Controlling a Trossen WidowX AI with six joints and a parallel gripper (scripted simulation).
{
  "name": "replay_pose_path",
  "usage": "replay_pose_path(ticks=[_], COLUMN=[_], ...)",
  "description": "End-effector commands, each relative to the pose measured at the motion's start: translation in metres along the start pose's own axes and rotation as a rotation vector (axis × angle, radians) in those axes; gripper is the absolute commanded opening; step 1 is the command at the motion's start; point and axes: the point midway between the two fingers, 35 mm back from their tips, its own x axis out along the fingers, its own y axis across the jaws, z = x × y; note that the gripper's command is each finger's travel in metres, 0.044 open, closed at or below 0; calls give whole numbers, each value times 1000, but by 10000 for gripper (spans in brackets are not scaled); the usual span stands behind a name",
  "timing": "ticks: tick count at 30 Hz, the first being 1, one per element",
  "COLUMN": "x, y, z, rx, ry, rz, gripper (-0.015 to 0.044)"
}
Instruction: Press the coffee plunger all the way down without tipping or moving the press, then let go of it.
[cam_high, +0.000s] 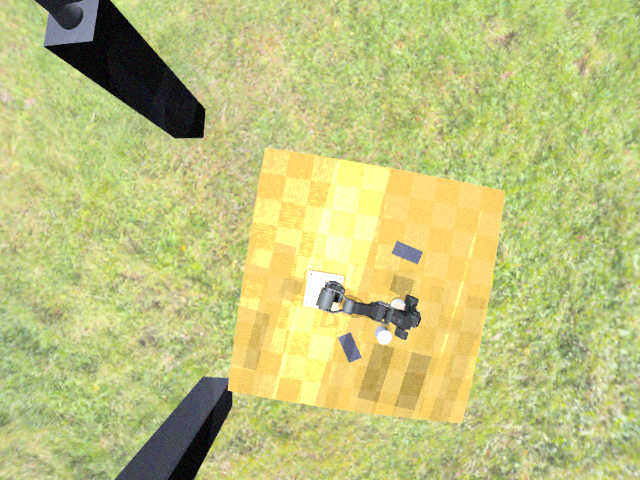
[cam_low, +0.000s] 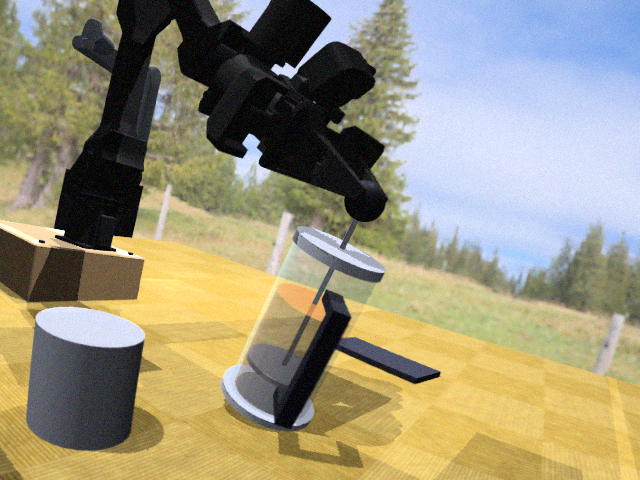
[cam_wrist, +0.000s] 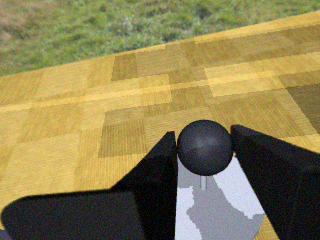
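Jaws pinching the plunger knob (cam_wrist: 204, 147) w/ rod (cam_low: 316, 297) slanting down into the press (cam_low: 302, 330), which stands mid-tabletop (cam_low: 516, 413) & looks tilted, so push must follow rod axis.

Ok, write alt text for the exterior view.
A black gripper clamps the plunger knob of a clear coffee press, which leans off vertical on a yellow checkered table. A grey cylinder stands to its left, a dark slab behind.

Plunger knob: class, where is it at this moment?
In the wrist view the plunger knob sits centre-right, clamped between the pincer fingers; in the exterior view it hangs just above the press's lid.
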Motion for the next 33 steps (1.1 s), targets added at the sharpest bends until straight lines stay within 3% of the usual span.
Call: replay_pose_path(ticks=[1,33], x=[4,9], y=[0,0], z=[-12,-9], rx=[9,9], ry=[43,43], rz=[0,0], gripper=[129,129])
